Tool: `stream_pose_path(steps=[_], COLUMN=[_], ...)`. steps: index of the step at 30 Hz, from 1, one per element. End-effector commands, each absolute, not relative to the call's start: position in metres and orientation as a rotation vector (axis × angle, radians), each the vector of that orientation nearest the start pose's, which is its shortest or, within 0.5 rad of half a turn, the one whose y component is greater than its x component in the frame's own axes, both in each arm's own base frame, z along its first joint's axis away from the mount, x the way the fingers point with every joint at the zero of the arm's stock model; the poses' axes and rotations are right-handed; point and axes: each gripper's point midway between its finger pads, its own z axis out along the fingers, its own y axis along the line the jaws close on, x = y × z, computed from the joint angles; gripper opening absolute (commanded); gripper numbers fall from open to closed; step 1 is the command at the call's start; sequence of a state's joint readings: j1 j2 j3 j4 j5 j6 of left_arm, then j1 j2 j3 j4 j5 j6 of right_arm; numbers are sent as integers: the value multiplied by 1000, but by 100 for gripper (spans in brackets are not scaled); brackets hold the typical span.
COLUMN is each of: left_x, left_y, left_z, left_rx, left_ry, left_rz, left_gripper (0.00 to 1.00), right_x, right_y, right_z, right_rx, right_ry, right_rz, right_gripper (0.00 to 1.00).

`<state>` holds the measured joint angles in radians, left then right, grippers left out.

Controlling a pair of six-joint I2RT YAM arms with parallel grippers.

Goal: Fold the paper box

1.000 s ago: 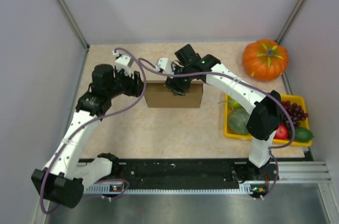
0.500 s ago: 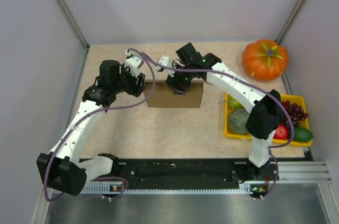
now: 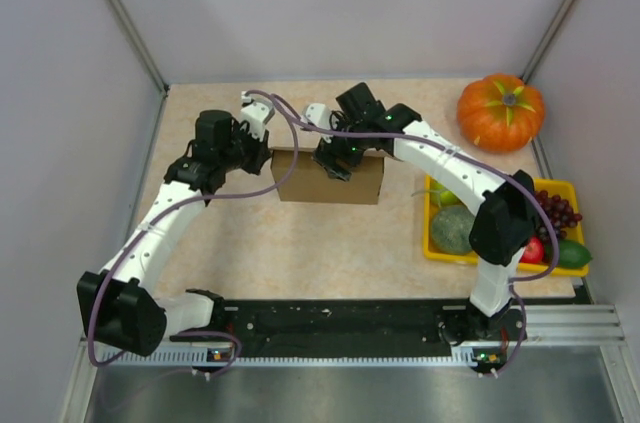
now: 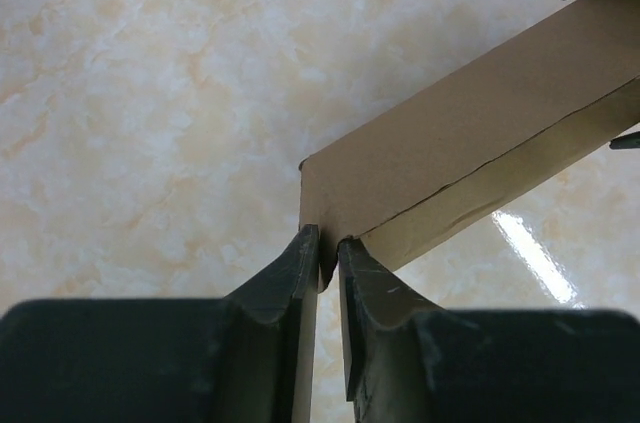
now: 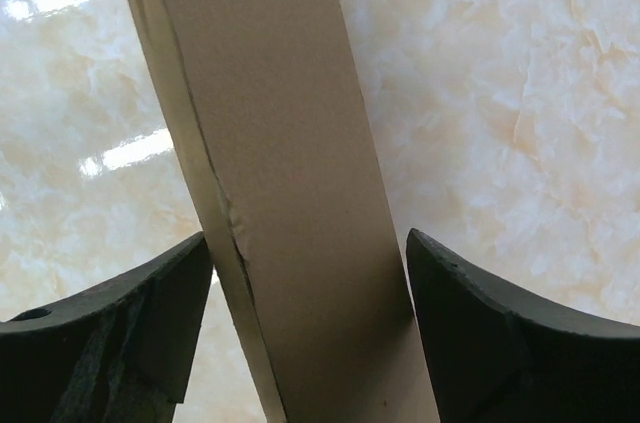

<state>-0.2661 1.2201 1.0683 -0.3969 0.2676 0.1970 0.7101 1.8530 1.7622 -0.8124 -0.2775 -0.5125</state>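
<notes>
The paper box (image 3: 330, 181) is a brown cardboard piece standing on edge in the middle of the table. My left gripper (image 3: 268, 156) is at its left end. In the left wrist view the left gripper (image 4: 328, 248) is shut on the corner of the paper box (image 4: 470, 133), with the cardboard pinched between the two fingertips. My right gripper (image 3: 337, 159) hangs over the top edge near the middle. In the right wrist view the right gripper (image 5: 308, 241) is open and straddles the folded strip of the paper box (image 5: 270, 93), with a thin gap on the left side.
An orange pumpkin (image 3: 501, 113) sits at the back right. A yellow tray (image 3: 566, 186) holding grapes and other fruit lies along the right edge. Grey walls close in the table on the left, back and right.
My left arm is still at the box's left end and its jaws have closed on the corner. The right jaws have widened around the top edge.
</notes>
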Motion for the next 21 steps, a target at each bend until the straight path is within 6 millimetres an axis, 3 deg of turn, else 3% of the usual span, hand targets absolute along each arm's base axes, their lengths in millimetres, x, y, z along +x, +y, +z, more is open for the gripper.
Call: stream_pose_path(steps=[1, 4, 5, 7, 9, 10, 12, 15, 17, 21], left_x=[349, 343, 343, 342, 339, 338, 337, 334, 331, 329], left_y=[-142, -149, -149, -149, -150, -151, -152, -153, -153, -155], left_z=[248, 250, 247, 247, 246, 247, 249, 250, 251, 256], left_rx=[572, 559, 540, 520, 504, 489, 485, 490, 493, 470], left_ry=[1932, 1932, 1952, 1971, 1999, 2011, 2028, 2049, 2055, 2081], left_rz=[-389, -454, -462, -471, -493, -507, -516, -530, -535, -563], left_gripper=[13, 2, 0, 0, 0, 0, 0, 0, 0, 0], right_x=[341, 340, 334, 326, 315, 307, 301, 295, 291, 270], right_y=[313, 302, 299, 285, 270, 262, 246, 216, 202, 204], right_z=[224, 243, 239, 256, 253, 265, 252, 244, 242, 248], right_rx=[-1272, -1067, -1012, -908, -812, -797, -734, -627, -610, -640], right_ry=[1972, 2044, 2086, 2093, 2142, 2113, 2165, 2219, 2220, 2190], right_rz=[389, 409, 428, 434, 452, 462, 423, 432, 420, 512], right_gripper=[81, 89, 91, 93, 95, 95, 97, 97, 91, 81])
